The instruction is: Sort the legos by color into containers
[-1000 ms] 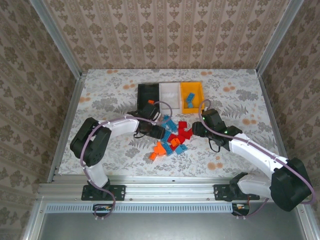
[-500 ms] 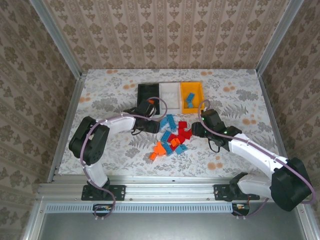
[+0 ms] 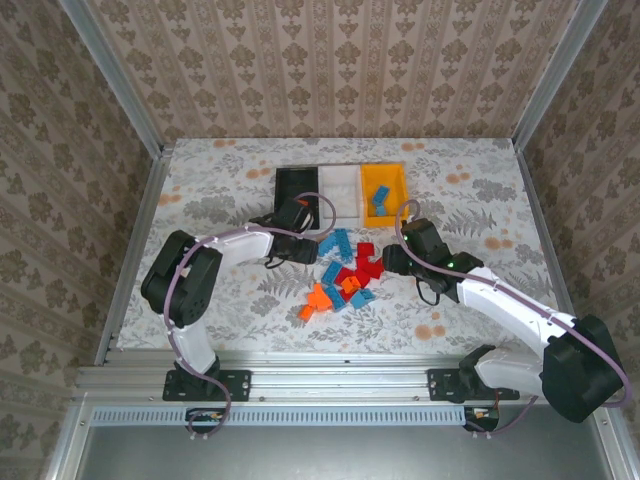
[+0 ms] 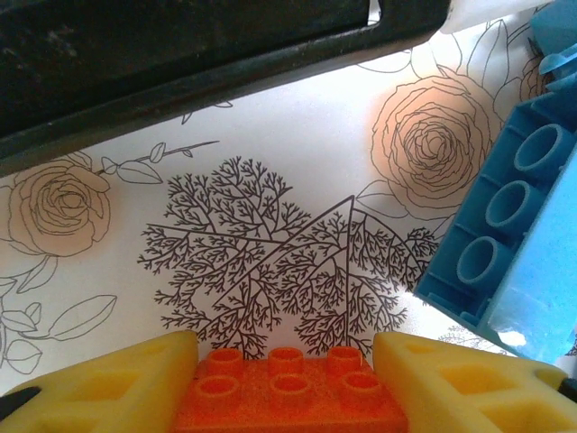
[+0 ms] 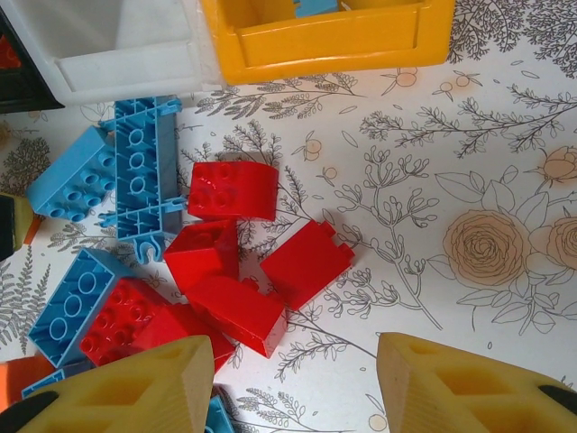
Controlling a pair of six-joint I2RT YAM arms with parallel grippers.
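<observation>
In the left wrist view an orange lego [image 4: 288, 392] sits between my left gripper's [image 4: 288, 383] yellow fingers, touching both. The black container's wall [image 4: 180, 54] lies just beyond it, and a light blue lego [image 4: 505, 244] is at the right. From above, the left gripper [image 3: 294, 213] is at the black container's [image 3: 295, 182] near edge. The white container [image 3: 340, 185] and the yellow container [image 3: 385, 178] stand beside it. My right gripper [image 5: 293, 388] hangs open over red legos [image 5: 225, 262] at the right edge of the pile [image 3: 345, 275].
Light blue legos [image 3: 378, 202] lie in the yellow container. Light blue legos [image 5: 135, 171] lie between the red ones and the white container [image 5: 117, 54]. Metal rails and patterned walls bound the table. Bare floral cloth stretches to the right of the pile [image 5: 469, 225].
The left gripper's fingers have drawn in onto the orange lego, and that wrist has shifted slightly toward the black container. The right arm has stayed still.
</observation>
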